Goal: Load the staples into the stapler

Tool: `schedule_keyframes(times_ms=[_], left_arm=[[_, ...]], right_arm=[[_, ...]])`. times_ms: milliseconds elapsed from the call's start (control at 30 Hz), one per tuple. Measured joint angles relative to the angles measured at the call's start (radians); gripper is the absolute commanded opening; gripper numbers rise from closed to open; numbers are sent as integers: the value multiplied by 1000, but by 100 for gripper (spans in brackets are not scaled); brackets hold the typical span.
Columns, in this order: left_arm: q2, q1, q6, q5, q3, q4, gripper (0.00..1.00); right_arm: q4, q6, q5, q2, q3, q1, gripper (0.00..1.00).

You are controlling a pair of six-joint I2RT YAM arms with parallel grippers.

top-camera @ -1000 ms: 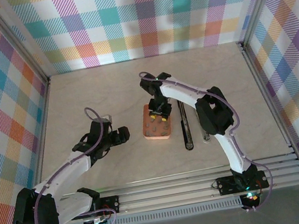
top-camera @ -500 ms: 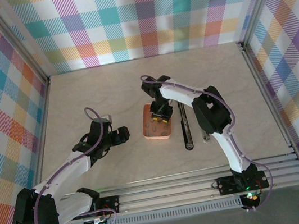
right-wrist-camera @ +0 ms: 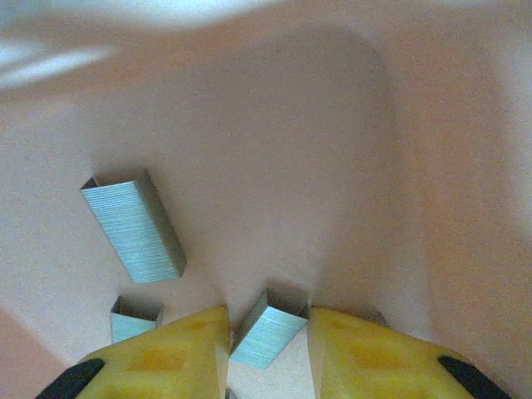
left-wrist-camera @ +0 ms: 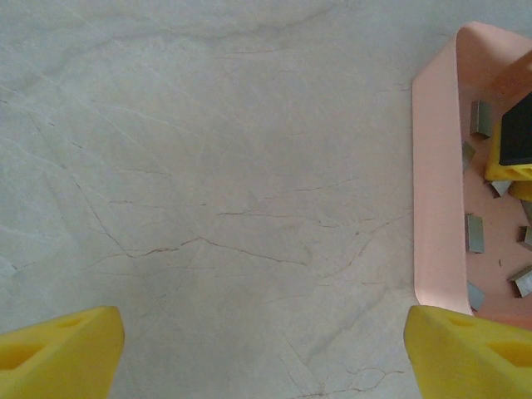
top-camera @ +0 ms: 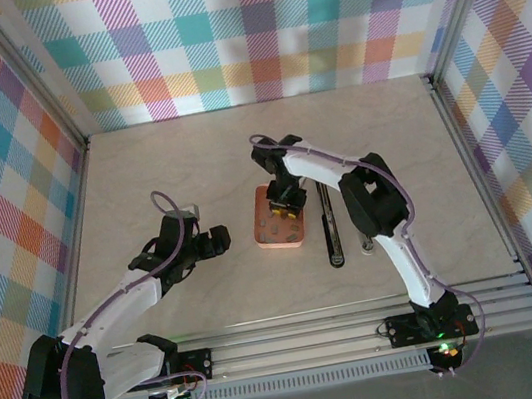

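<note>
Nearby R gripper (right-wrist-camera: 268,324): loose staples (right-wrist-camera: 133,226), tray (right-wrist-camera: 332,125) wall, stapler (top-camera: 332,230) beside.

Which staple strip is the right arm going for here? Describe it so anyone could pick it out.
Find the salmon-orange tray, where the right end effector reaches in. The staple strip lies on the tray floor directly between its yellow fingers. It is short and skewed, unlike the longer strip lying apart, up and to the left in the right wrist view.

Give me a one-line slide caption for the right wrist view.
Right gripper bracketing a short staple strip on the salmon tray floor, two more strips nearby.
</note>
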Motion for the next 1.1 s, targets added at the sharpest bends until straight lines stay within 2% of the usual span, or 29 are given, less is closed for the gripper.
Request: schedule_keyframes(times_ms=[233,433,600,767,967,1100], left_arm=[[1,0,2,0,0,0,87],[3,0,4,2,0,0,87],[3,0,4,21,0,7,87],[3,0,4,77,0,42,87],[-6,0,4,183,-18,159,88],[-16,-16,5,241,-56,257,90]], right_arm=[[-14,-37,-2,3,6,-7,15],[-14,-75,3,2,7,-7,15],[49,-129,58,-35,-33,8,15],[164,-183,137,-209,-194,32,15],[328,-256,209,-566,-507,71,15],[410,-322,235,-735,-681,79,16]])
